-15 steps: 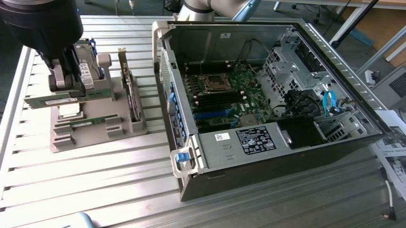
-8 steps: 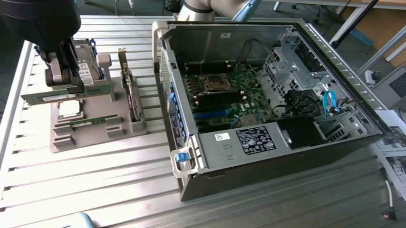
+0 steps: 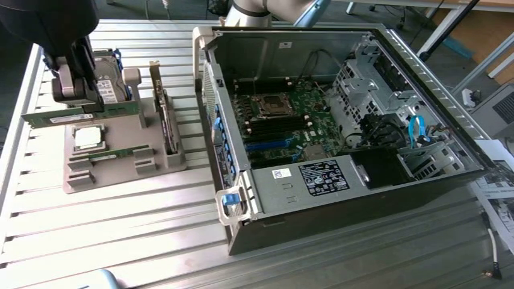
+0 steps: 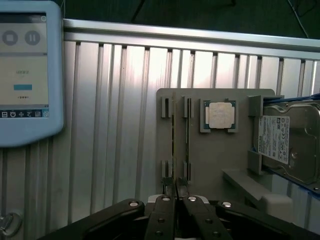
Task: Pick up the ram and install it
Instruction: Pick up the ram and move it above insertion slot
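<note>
Gripper (image 3: 78, 103) clamped shut on slim green ram (image 3: 44, 119)
The flat, chip-studded stick hung level over the matte grey moulded tray (image 3: 129, 141).

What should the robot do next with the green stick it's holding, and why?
Probably carry the ram sideways toward the open case. The fingers are shut on it well above the tray, and the motherboard, where it likely goes, lies inside that case.
</note>
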Controlling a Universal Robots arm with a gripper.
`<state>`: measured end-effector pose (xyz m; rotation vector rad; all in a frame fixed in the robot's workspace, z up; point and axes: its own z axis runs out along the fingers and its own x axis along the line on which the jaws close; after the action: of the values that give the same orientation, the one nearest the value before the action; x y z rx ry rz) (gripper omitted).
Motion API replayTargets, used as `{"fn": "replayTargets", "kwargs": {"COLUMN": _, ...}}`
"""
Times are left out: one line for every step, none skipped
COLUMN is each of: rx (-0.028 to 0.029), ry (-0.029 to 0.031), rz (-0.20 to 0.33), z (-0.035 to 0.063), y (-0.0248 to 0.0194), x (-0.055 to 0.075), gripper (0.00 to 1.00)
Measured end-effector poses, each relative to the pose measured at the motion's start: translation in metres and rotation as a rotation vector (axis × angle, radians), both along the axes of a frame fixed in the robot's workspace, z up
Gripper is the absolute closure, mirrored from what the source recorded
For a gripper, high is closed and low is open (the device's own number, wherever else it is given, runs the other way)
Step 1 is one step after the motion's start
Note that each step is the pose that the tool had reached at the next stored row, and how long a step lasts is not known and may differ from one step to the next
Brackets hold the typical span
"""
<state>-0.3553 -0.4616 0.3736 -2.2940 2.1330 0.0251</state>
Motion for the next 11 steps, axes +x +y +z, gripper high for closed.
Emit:
{"fn": "replayTargets", "kwargs": {"rx": 0.0000, "ry": 0.0000, "rz": 0.000, "z": 0.0012, "y": 0.0000, "x": 0.000, "gripper": 0.88}}
{"fn": "replayTargets", "kwargs": {"rx": 0.0000, "ry": -0.0001, "rz": 0.000, "z": 0.0023, "y": 0.0000, "x": 0.000, "gripper": 0.88}}
{"fn": "replayTargets", "kwargs": {"rx": 0.0000, "ry": 0.0000, "rz": 0.000, "z": 0.0036, "y": 0.0000, "x": 0.000, "gripper": 0.88}}
{"fn": "replayTargets", "kwargs": {"rx": 0.0000, "ry": -0.0001, "rz": 0.000, "z": 0.0048, "y": 0.0000, "x": 0.000, "gripper": 0.88}}
{"fn": "replayTargets", "kwargs": {"rx": 0.0000, "ry": -0.0001, "rz": 0.000, "z": 0.0061, "y": 0.0000, "x": 0.000, "gripper": 0.88}}
{"fn": "replayTargets", "kwargs": {"rx": 0.0000, "ry": 0.0000, "rz": 0.000, "z": 0.0075, "y": 0.0000, "x": 0.000, "gripper": 0.88}}
{"fn": "replayTargets", "kwargs": {"rx": 0.0000, "ry": 0.0000, "rz": 0.000, "z": 0.0088, "y": 0.0000, "x": 0.000, "gripper": 0.88}}
{"fn": "replayTargets", "kwargs": {"rx": 0.0000, "ry": -0.0001, "rz": 0.000, "z": 0.0108, "y": 0.0000, "x": 0.000, "gripper": 0.88}}
{"fn": "replayTargets", "kwargs": {"rx": 0.0001, "ry": -0.0001, "rz": 0.000, "z": 0.0123, "y": 0.0000, "x": 0.000, "gripper": 0.88}}
{"fn": "replayTargets", "kwargs": {"rx": 0.0000, "ry": 0.0000, "rz": 0.000, "z": 0.0136, "y": 0.0000, "x": 0.000, "gripper": 0.88}}
{"fn": "replayTargets", "kwargs": {"rx": 0.0000, "ry": 0.0000, "rz": 0.000, "z": 0.0153, "y": 0.0000, "x": 0.000, "gripper": 0.88}}
